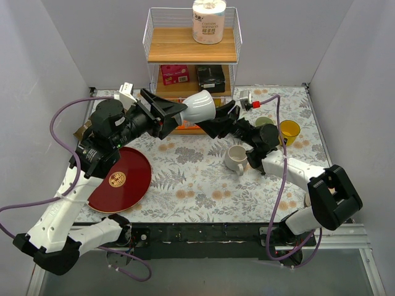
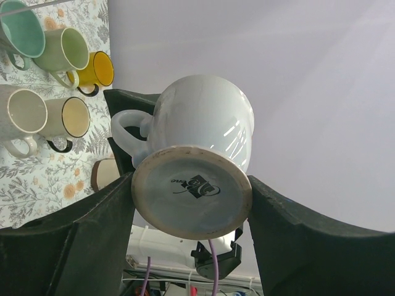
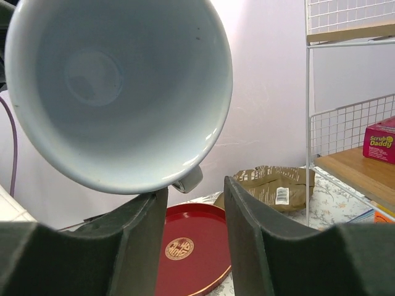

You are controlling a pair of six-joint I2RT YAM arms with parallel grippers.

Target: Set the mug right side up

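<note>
Mug at hand-over height. The white mug (image 1: 200,106) lies on its side in the air above the back of the counter (image 1: 197,185), just in front of the wire shelf (image 1: 179,44). Its long axis runs across the counter from one hand to the other. Your left hand (image 1: 176,111) is clenched on the mug's foot. The open mouth faces your right hand (image 1: 221,120), which sits just below the rim with its jaws parted and nothing visibly clamped. The handle (image 3: 188,179) hangs on the underside, just above those fingers. Both hands are at the mug, one at each end. Righting it likely means swinging the mouth end upward, either from the foot grip or once the right hand takes the rim.
</note>
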